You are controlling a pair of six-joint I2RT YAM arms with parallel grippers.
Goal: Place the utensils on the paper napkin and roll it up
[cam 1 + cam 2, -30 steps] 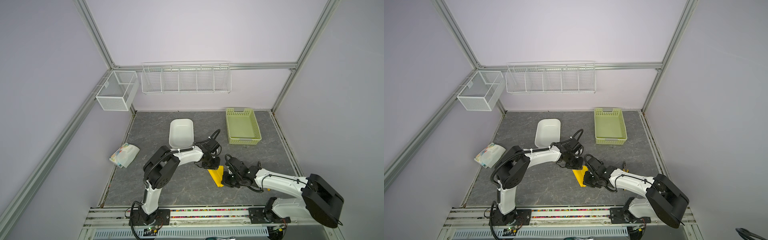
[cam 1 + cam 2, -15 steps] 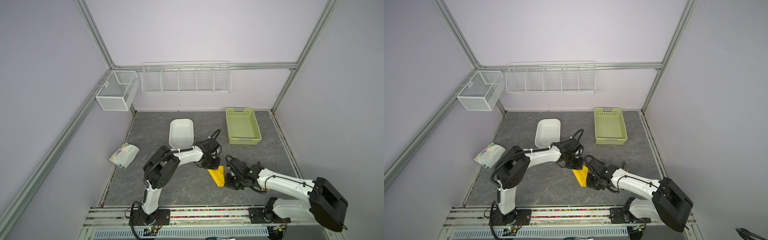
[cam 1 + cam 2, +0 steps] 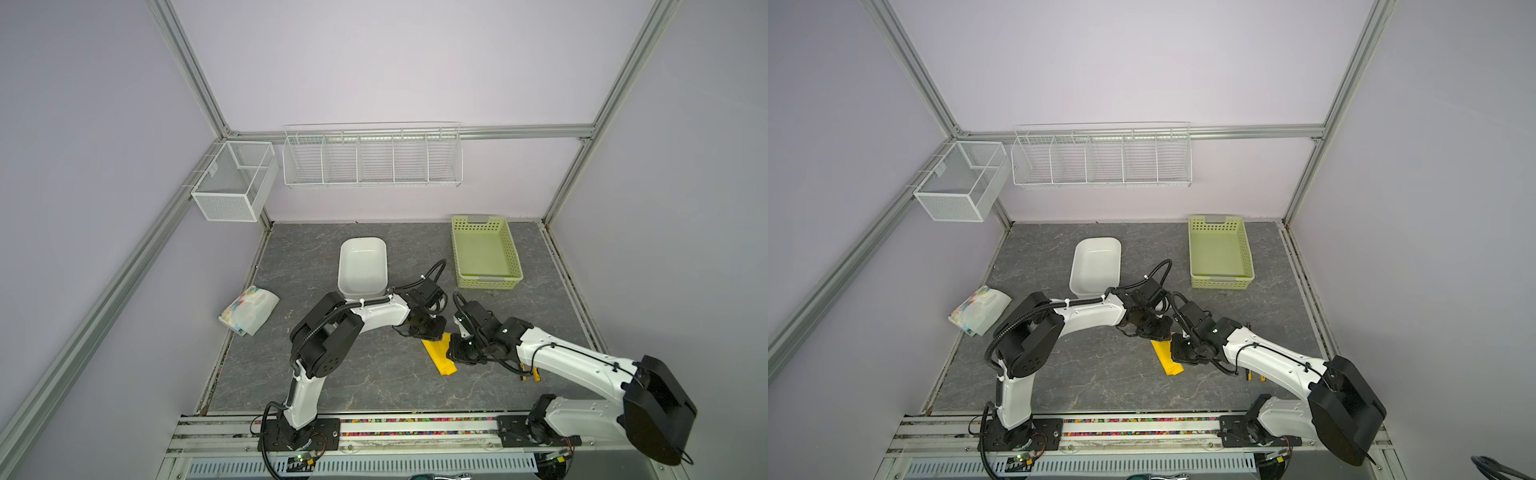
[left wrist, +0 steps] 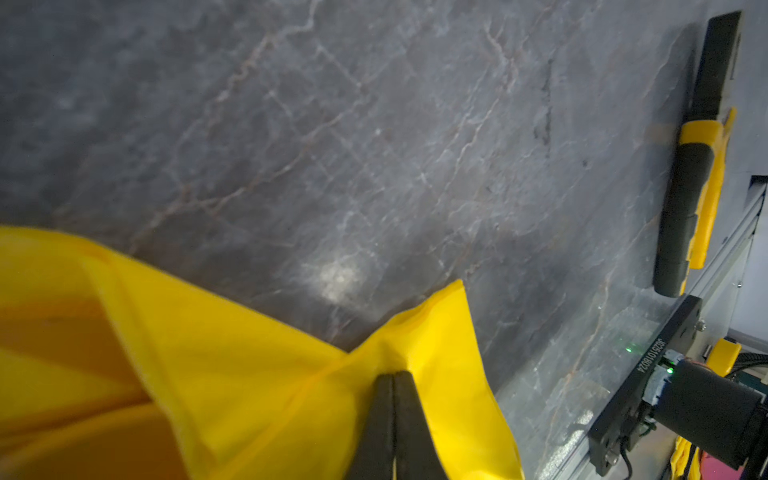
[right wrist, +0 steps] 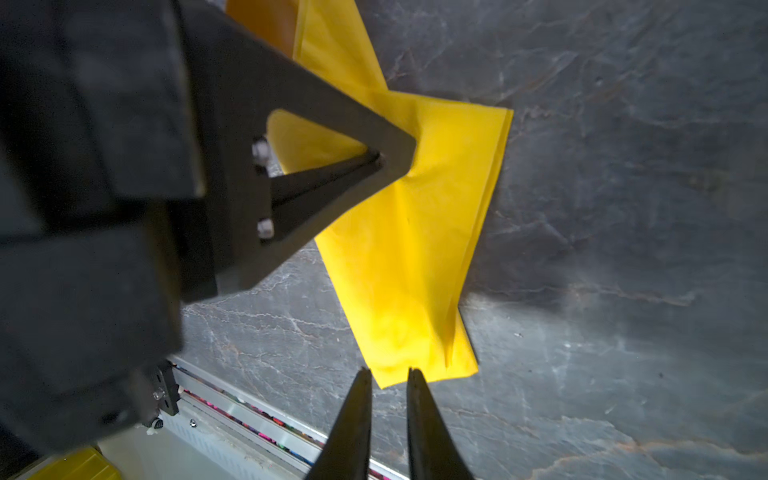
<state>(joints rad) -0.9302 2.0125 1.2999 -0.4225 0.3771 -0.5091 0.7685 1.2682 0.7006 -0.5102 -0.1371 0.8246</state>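
The left gripper (image 4: 392,380) has its jaws closed on a pinch of the paper napkin (image 5: 407,249), at the napkin's end nearer the white tub (image 3: 362,266). The paper puckers around the tips. The right gripper (image 5: 388,374) has its jaws only slightly parted, with nothing clamped between them. Its tips sit at the napkin's end farther from the white tub, and I cannot tell whether they touch the paper.

The napkin lies on the table (image 3: 332,374), close to the white tub on the side away from the back wall. It is gathered into a narrow, loose strip rather than a flat square. No utensils show plainly. An orange cast inside the folds suggests they are already wrapped within.

The step in hand looks like the rolling itself, well along but slack. Next, the right gripper probably has to take or press the free end, while the left one keeps its end pinned. The strip can then be turned tighter without the thin paper tearing or the contents sliding out. The pliers (image 4: 690,199) lie well clear of the work, farther from the white tub than the napkin.
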